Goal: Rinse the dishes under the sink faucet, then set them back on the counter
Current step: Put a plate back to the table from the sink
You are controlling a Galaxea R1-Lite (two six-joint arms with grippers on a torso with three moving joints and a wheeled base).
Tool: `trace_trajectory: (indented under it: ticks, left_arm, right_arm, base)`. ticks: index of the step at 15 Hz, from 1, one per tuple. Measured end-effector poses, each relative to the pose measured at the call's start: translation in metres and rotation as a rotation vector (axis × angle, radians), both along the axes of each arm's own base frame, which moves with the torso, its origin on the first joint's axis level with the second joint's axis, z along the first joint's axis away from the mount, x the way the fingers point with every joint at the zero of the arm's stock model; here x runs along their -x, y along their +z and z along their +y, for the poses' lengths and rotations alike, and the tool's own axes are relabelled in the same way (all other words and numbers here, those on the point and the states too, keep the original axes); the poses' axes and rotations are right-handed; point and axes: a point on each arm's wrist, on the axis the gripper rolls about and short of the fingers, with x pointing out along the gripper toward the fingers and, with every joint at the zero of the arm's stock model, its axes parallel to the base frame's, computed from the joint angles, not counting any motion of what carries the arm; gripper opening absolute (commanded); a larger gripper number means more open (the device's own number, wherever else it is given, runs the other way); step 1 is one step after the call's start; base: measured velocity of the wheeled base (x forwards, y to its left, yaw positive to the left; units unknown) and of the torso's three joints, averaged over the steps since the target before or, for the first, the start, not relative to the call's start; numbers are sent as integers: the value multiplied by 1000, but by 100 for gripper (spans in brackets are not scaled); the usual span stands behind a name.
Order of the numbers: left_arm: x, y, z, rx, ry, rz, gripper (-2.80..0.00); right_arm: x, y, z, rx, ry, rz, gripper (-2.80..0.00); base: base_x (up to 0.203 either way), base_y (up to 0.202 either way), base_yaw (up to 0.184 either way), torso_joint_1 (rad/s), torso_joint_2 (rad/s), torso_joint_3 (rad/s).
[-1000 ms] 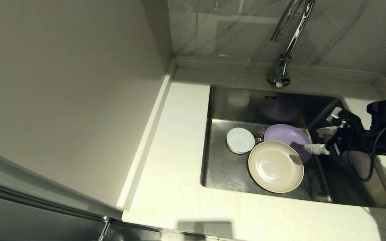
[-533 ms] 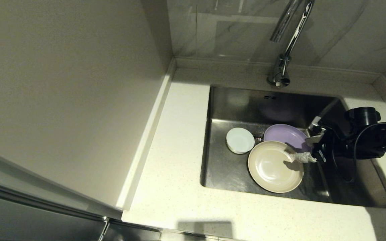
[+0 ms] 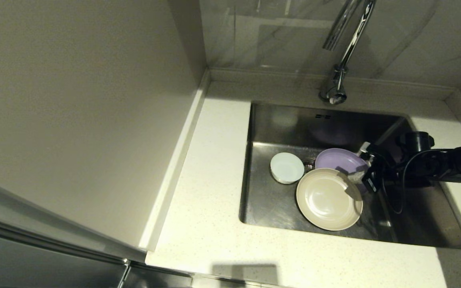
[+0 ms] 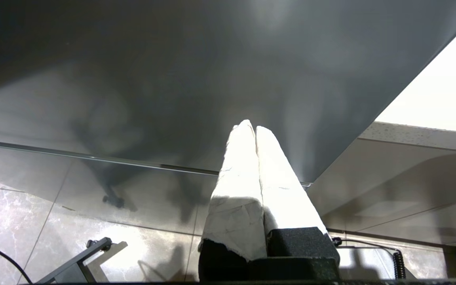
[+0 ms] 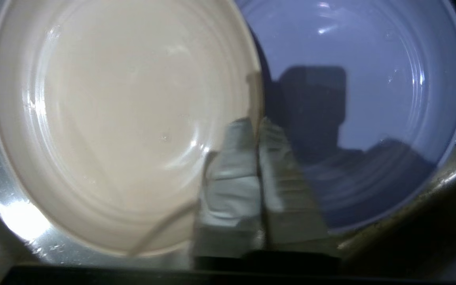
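Right end effector [image 3: 356,178] sat down in sink [image 3: 278,120], fingers pinched on beige plate [image 3: 326,200] rim beside purple plate [image 3: 340,160]. White bowl [image 3: 287,167] lay near drain. Faucet [image 3: 344,36] dry, surface [image 3: 210,168] bare: nothing rinsed yet. Left end effector [image 4: 250,130] parked, fingers together.

1. A round, glossy beige plate [image 5: 105,118] overlapped the edge of a round lavender-purple plate [image 5: 370,99].
2. The right gripper [image 5: 258,130], its two fingers wrapped in pale tape, had closed on the beige plate's rim.
3. Wet brushed stainless-steel sink [image 5: 10,213] floor showed beside the plates.
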Motion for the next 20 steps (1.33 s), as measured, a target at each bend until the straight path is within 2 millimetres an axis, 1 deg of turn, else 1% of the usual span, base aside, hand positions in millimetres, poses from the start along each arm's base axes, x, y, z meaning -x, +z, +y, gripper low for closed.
trace_trajectory:
  ticks: [6, 9, 12, 13, 16, 20]
  left_arm:
    - [0, 0, 0, -1, 0, 0, -280]
    - [0, 0, 0, 0, 0, 0, -280]
    - [0, 0, 0, 0, 0, 0, -280]
    - [0, 0, 0, 0, 0, 0, -280]
    - [0, 0, 0, 0, 1, 0, -280]
    - [0, 0, 0, 0, 0, 0, -280]
  right_arm:
    - [-9, -13, -2, 0, 2, 9, -280]
    - [-15, -5, -3, -1, 0, -23, -280]
    - [-15, 4, -6, -40, -30, -32, -280]
    - [-14, 7, -8, -53, -35, -34, 0]
    - [-11, 12, -9, -75, -10, -47, 0]
    - [-7, 13, -8, -65, 6, -49, 0]
  base:
    - [0, 0, 0, 0, 0, 0]
    - [0, 0, 0, 0, 0, 0]
    - [0, 0, 0, 0, 0, 0]
    - [0, 0, 0, 0, 0, 0]
    - [0, 0, 0, 0, 0, 0]
    - [0, 0, 0, 0, 0, 0]
